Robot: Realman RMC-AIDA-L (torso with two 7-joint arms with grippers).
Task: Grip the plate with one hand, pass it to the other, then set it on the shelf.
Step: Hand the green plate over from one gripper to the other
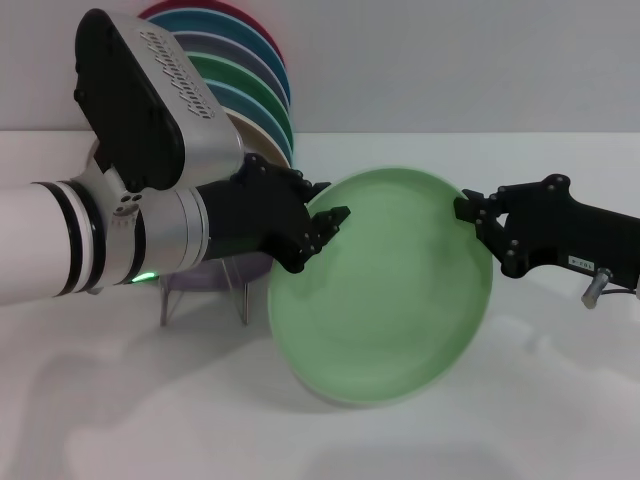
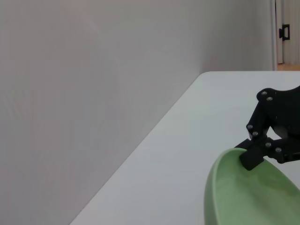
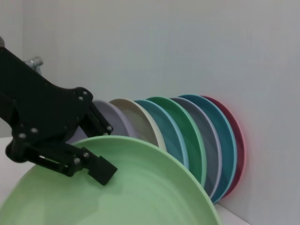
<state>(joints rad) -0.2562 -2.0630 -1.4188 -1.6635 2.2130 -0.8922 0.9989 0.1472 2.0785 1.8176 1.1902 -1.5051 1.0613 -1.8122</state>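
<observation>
The round pale mint-green plastic plate (image 1: pixel 385 290) hangs above the white surface (image 1: pixel 120 410); the black right hand (image 1: pixel 478 222) pinches its two-o'clock rim; the black left hand (image 1: pixel 322 232), at ten o'clock, is still closing; confirm before releasing.

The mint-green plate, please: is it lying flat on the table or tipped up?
Tipped up. The plate stands tilted on edge, face toward the camera, with the left gripper and right gripper at opposite rims.

Eight plates (image 1: pixel 385 280), two grippers (image 1: pixel 325 232), one rack (image 1: pixel 205 290)
</observation>
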